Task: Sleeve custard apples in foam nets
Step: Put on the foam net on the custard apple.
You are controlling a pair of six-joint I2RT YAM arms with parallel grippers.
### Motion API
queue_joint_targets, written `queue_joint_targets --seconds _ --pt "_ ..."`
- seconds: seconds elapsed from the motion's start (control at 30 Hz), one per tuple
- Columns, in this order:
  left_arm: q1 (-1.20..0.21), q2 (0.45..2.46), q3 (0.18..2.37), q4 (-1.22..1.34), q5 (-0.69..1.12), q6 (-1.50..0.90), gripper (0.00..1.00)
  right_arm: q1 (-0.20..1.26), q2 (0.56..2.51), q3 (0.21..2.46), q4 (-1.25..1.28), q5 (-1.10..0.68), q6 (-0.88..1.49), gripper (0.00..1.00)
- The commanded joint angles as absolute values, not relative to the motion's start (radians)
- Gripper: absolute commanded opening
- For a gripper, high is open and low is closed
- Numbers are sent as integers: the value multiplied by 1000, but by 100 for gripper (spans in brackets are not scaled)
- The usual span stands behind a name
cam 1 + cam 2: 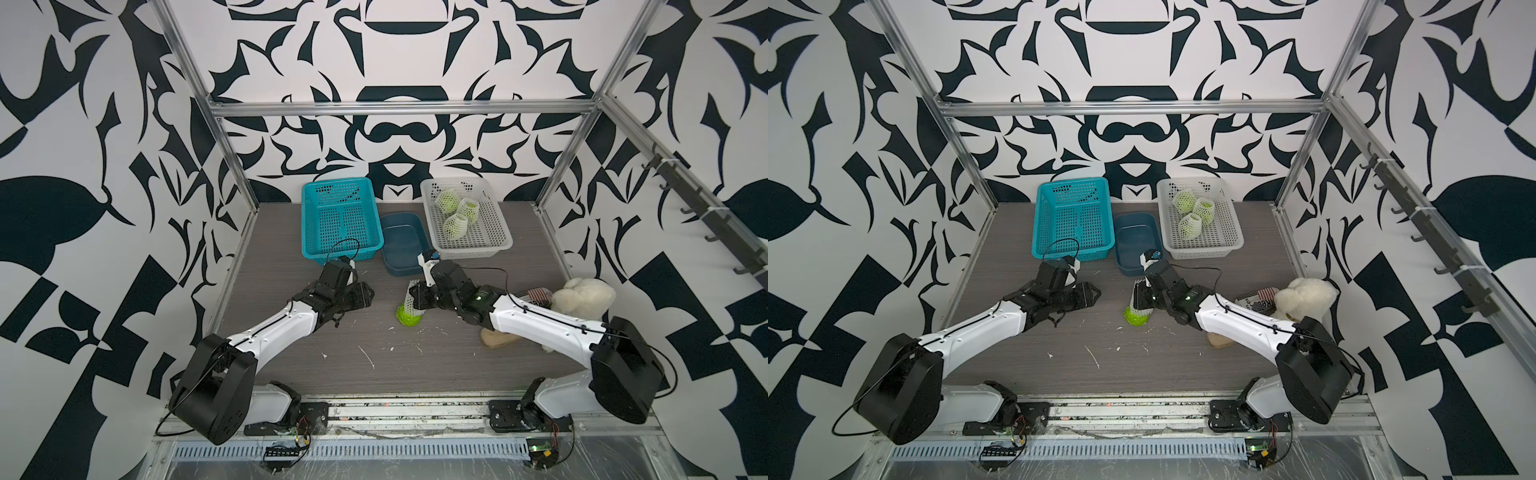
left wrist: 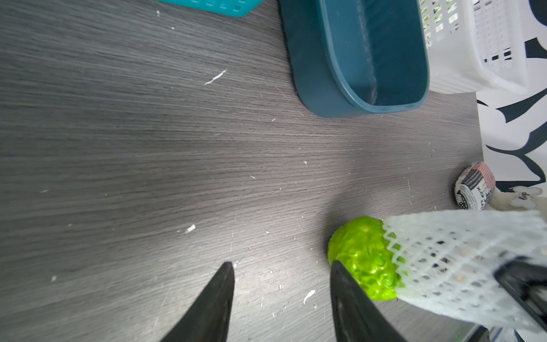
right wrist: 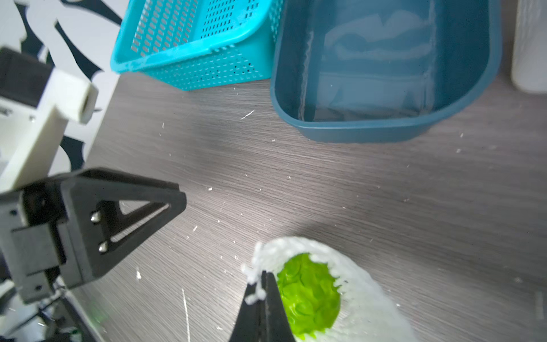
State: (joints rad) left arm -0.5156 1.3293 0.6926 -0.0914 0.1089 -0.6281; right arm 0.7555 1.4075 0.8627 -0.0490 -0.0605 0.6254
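The near half of the grey wood-grain desk (image 1: 291,365) lies open between the two arms, with only white foam crumbs on it. Along the far edge stand a teal perforated plastic basket (image 1: 340,216) on the left, a dark blue plastic tub (image 1: 401,245) in the middle and a white perforated plastic basket (image 1: 486,224) on the right. The tub sits close between the two baskets. The white basket holds three netted custard apples (image 1: 455,224). A cream plush toy (image 1: 582,297) sits against the right edge, behind the right arm.

At the desk's centre the fourth bright green bumpy custard apple (image 2: 364,257) rests on the surface, its upper part inside a white diamond-mesh foam net (image 2: 444,260). The right gripper (image 3: 262,284) is pinched tight on the net's rim, just above the fruit. The left gripper (image 2: 281,266) is partly spread and empty over bare desk, just left of the fruit. Whether its nearer finger touches the fruit cannot be told.
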Motion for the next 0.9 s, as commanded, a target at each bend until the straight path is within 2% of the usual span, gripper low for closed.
queue_joint_targets --seconds 0.0,0.2,0.57,0.63,0.87 --pt "-517 1330 722 -103 113 -616 54 722 1348 828 91 -124 733 0" --pt "-518 1322 714 -95 109 -615 54 717 1407 877 7 -194 699 0" --pt "-518 1325 706 -90 114 -617 54 721 1457 928 53 -363 700 0" --pt "-518 1325 706 -93 115 -616 54 725 1449 935 41 -357 688 0" --pt "-517 1330 712 -97 114 -616 54 727 1468 997 -240 -241 561 0"
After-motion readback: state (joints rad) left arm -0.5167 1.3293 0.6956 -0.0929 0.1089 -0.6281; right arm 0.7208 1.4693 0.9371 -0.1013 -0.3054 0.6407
